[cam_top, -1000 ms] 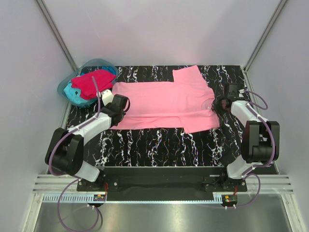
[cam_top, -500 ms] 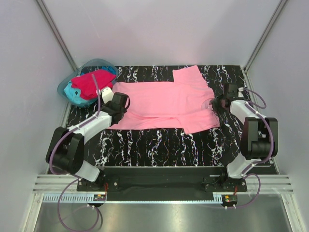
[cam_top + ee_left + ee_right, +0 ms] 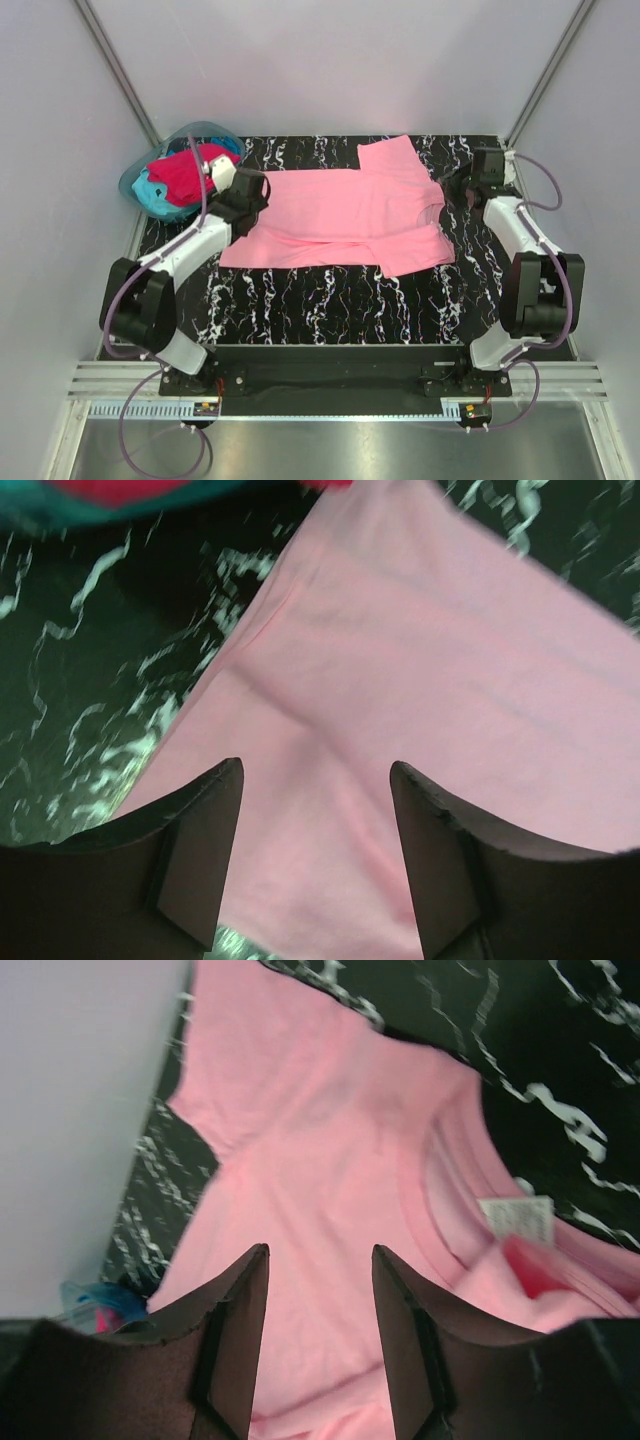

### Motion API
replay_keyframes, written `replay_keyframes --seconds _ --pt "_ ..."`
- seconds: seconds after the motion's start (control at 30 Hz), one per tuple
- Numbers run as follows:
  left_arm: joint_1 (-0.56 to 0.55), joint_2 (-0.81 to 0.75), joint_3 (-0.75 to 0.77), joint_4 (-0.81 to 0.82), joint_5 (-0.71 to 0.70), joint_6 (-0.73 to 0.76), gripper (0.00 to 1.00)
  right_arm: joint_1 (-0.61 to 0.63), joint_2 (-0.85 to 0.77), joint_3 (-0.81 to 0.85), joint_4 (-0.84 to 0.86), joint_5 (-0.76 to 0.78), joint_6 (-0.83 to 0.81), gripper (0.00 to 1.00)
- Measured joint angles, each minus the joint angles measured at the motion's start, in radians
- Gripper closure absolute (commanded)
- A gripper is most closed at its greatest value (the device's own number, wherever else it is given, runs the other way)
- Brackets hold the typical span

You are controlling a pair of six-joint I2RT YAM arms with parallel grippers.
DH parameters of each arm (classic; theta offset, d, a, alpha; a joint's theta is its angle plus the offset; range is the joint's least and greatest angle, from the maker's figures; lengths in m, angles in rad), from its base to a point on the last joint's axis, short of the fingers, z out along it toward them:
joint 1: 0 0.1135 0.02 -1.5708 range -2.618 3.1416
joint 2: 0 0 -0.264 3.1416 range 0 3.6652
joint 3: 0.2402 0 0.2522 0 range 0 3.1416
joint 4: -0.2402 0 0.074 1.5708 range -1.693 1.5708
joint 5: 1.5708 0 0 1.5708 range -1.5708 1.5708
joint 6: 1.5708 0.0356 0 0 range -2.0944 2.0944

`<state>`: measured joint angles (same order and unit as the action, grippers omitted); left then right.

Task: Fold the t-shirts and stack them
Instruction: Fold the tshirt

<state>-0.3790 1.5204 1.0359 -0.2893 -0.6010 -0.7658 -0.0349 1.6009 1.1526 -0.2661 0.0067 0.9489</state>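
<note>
Left arm reaches forward and inward; left gripper tilted down, jaws spread wide, nothing clamped between them. Right arm extends forward along the right side; right gripper points inward, jaws parted, gripping nothing.

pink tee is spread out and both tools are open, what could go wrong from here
1. The pink t-shirt shows a ridge of cloth under the open left tool; folding now would likely press it in.
2. That tool sits close to the tub, where the red t-shirt is heaped above the rim, so it might snag.
3. The open right tool near the collar may pinch only one layer.
</note>
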Motion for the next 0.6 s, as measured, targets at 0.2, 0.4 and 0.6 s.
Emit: replay_keyframes --seconds 0.2,0.4,0.6 --pt "0.103 0.120 0.167 0.097 0.078 0.085 0.32 0.000 0.092 0.202 0.064 -0.023 -0.031 0.45" --pt "0.317 0.235 0.164 0.204 0.312 0.106 0.32 -0.013 0.277 0.336 0.161 -0.083 -0.116 0.43" --pt "0.373 0.382 0.264 0.241 0.486 0.179 0.32 -0.086 0.486 0.477 0.206 -0.167 -0.156 0.43"
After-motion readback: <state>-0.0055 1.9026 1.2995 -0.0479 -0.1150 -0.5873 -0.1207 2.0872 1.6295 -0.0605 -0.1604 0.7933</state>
